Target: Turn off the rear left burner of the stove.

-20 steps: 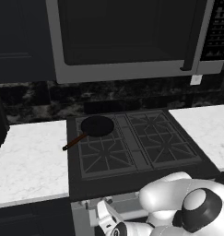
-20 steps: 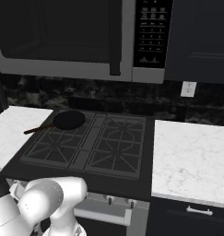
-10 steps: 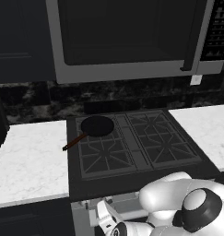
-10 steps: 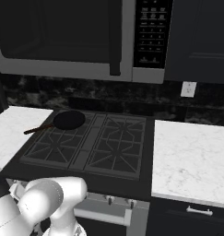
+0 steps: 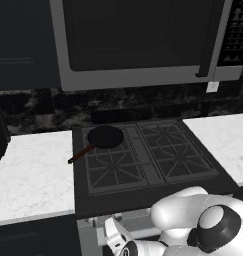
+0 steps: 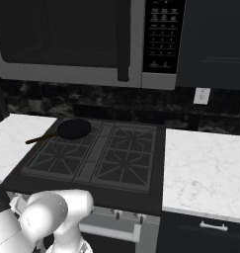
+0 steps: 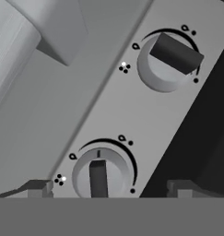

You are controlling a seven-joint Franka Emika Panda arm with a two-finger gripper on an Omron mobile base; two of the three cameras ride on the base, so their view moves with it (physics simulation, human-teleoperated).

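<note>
The stove [image 5: 152,169] is a black range with four grated burners. A black pan [image 5: 106,136] covers most of the rear left burner [image 5: 128,132], seen also from the right [image 6: 95,129]. In the hand view my gripper [image 7: 109,189] is open, close to the steel knob panel [image 7: 132,106]. Its fingertips [image 7: 39,186] stand either side of the lower knob [image 7: 102,173] without touching it. That knob's dark grip points straight down the picture. A second knob [image 7: 171,60] above it has its grip turned slantwise.
White marble counters flank the stove on the left [image 5: 30,170] and right [image 6: 200,168]. A large microwave [image 5: 138,40] hangs above the stove. The pan's brown handle [image 5: 79,155] juts toward the left counter. The bar handle [image 7: 21,50] crosses the hand view's upper left.
</note>
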